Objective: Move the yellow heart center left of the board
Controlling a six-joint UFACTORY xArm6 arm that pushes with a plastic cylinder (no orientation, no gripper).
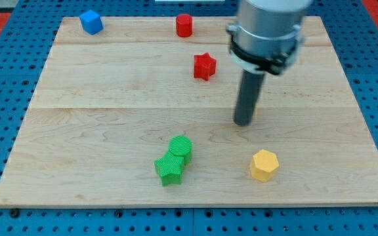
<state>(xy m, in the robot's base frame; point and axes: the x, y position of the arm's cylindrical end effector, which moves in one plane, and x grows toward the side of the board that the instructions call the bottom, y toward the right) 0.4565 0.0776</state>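
Note:
No yellow heart shows in the camera view; the arm and rod cover part of the board at the upper right. My tip (243, 122) rests on the wooden board (97, 124), right of centre. A yellow hexagon block (264, 164) lies below and slightly right of the tip, apart from it. A red star block (204, 66) lies up and to the left of the tip.
A green cylinder (180, 146) touches a green star (169, 169) at the bottom centre. A red cylinder (184, 25) stands at the top centre. A blue cube (91, 21) sits at the top left corner. Blue pegboard surrounds the board.

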